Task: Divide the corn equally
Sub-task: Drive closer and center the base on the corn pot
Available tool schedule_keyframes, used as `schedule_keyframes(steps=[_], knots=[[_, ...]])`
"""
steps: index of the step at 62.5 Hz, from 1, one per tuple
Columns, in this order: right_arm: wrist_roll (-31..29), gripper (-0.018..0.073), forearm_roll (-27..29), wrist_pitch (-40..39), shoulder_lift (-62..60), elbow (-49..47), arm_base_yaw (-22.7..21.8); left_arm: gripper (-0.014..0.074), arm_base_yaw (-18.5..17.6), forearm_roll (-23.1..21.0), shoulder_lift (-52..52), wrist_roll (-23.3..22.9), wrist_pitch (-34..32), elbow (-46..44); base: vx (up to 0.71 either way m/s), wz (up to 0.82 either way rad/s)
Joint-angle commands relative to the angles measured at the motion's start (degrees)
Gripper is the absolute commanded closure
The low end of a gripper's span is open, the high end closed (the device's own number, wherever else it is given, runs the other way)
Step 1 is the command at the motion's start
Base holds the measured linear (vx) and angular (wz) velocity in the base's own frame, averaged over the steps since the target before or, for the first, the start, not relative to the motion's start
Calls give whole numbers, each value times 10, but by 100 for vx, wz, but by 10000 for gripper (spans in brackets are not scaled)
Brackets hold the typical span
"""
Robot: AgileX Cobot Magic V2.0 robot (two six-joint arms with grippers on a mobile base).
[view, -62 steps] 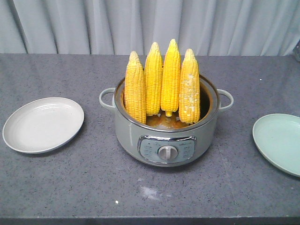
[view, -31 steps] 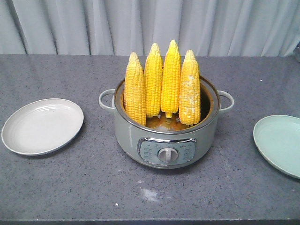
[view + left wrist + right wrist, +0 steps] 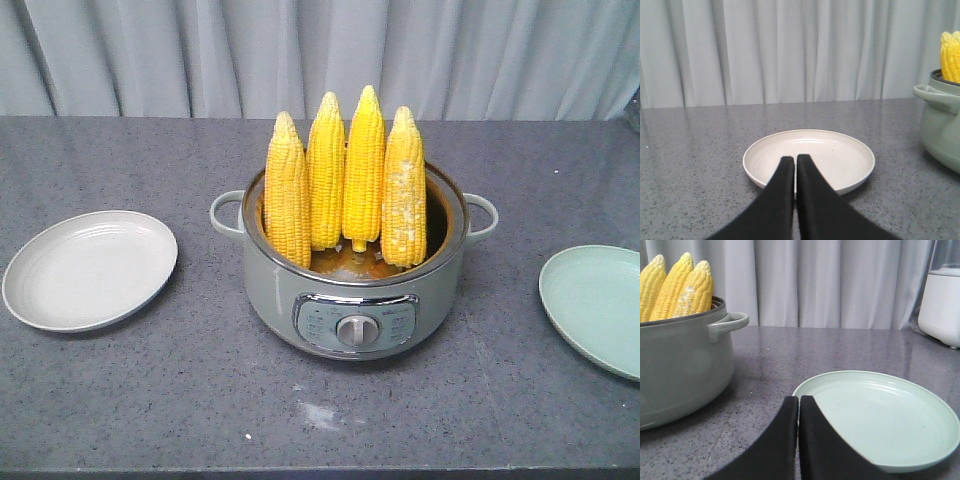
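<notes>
Corn (image 3: 345, 180): four whole husked cobs stand upright, tips up, side by side in a grey-green electric pot (image 3: 270, 290) at the middle of the table (image 3: 150, 400). The leftmost cob (image 3: 287, 190) leans slightly against the pot's front-left rim. The next two (image 3: 327, 170) (image 3: 364, 165) are bright, even yellow and touch each other. The rightmost (image 3: 404, 190) is paler, with whitish patches down its kernels. All four rise well above the rim.

Toward the table's left side a white plate (image 3: 90, 268) lies flat, well apart from the pot's left handle, with bare grey table between them. The left claw (image 3: 795, 160) hovers over that plate's near rim, its black fingers pressed together.

Bare table also runs from the pot to the front edge and back to the curtain (image 3: 200, 55) along the back edge.

Toward the right side a pale green plate (image 3: 595, 305) lies flat, well apart from the pot. The right claw (image 3: 799, 400) hangs at its near-left rim, fingers pressed together. A white appliance (image 3: 940, 305) stands near the back edge beyond that plate.
</notes>
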Motion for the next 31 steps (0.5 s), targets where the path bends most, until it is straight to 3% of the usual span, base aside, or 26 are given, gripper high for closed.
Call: schedule_keyframes(steps=[1,31], knots=[[-1,563,-2,-43,-2,6,1,603,1,-4,-10,-6,-45,8,0,0],[-1,563,-2,-43,-2,6,1,603,1,-4,-10,-6,-45,8,0,0]])
